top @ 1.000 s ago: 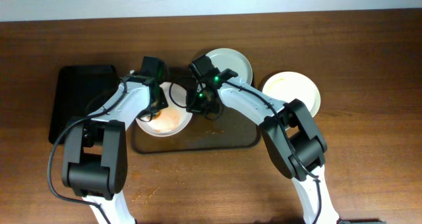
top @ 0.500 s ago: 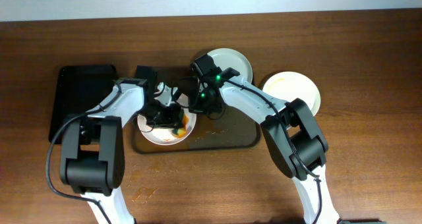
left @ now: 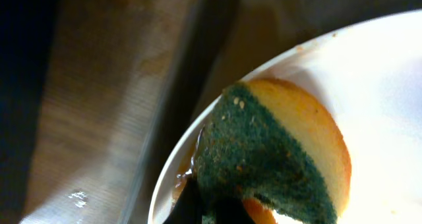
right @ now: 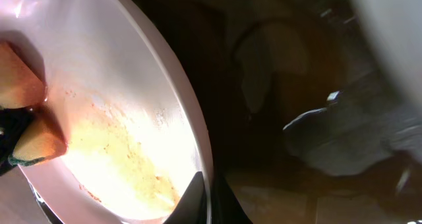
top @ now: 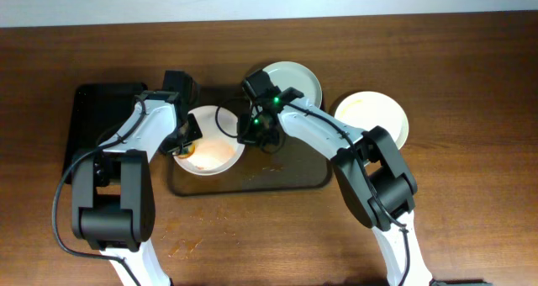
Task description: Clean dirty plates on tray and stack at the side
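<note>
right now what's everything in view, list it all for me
dirty plate: 1, white with orange sauce smears, on the left part of the large tray
far plate: 1, white, no sauce visible, at the large tray's far edge
right plate: 1, white, with a yellow sauce streak, on the table to the right of the large tray
large tray: 1, dark brown-grey, middle of the table
small tray: 1, black, left of the large tray
sponge: 1, yellow with a green scouring side, on the dirty plate's left part
table: 1, brown wood, under everything
left gripper: 1, black, shut on the sponge
right gripper: 1, black, shut on the dirty plate's right rim
</note>
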{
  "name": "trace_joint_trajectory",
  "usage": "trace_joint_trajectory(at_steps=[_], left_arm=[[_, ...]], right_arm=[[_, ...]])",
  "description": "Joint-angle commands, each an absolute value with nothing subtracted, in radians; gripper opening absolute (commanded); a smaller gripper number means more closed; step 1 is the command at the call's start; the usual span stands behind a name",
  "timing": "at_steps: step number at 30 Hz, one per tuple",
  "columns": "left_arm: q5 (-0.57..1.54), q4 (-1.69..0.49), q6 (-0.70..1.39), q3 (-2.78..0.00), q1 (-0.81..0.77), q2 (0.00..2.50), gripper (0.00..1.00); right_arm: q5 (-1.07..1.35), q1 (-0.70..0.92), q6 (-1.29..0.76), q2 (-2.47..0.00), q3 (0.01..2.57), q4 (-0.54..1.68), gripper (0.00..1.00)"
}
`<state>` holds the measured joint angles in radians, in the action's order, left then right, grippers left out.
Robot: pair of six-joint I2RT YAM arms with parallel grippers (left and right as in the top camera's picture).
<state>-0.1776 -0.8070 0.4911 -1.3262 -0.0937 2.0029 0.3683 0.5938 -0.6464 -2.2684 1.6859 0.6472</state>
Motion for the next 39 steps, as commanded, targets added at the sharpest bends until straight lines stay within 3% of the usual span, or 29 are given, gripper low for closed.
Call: trace_joint_trajectory(at_steps=[1,5,10,13,17,22,25,33,39], left_arm=[[0.005,-0.897,0.252,-1.298,-0.062,2.062,0.00],[0.453,-1.053,-0.032,-1.451,-0.061,2.062,0.01],[0.486,-1.208,-0.055,-1.787,-0.035,2.062,0.00],[0.483,-1.239,-0.054,-1.942,0.009,2.062,0.00],[0.450,-1.248,-0.053,-1.983,0.089,2.063,0.01],[-0.013,-1.327,0.185,-1.979,0.122,2.063,0.01],[-0.149,-1.337,0.304,-1.979,0.121,2.063,0.01],[-0.162,-1.336,0.326,-1.977,0.121,2.063,0.01],[-0.162,-1.337,0.326,-1.977,0.121,2.063,0.01]], right_arm=[[0.360,0.588,-0.619,-2.291,1.694,0.670,0.04],[0.416,0.588,-0.580,-2.291,1.694,0.681,0.04],[0.430,0.587,-0.565,-2.290,1.695,0.692,0.04],[0.508,0.582,-0.450,-2.259,1.704,0.689,0.04],[0.420,0.582,-0.396,-2.144,1.704,0.729,0.04],[0.048,0.596,-0.396,-1.957,1.704,0.845,0.04],[-0.238,0.648,-0.397,-1.903,1.704,0.897,0.04],[-1.080,0.926,-0.408,-1.904,1.704,0.910,0.04],[-1.289,1.014,-0.408,-1.904,1.704,0.854,0.04]])
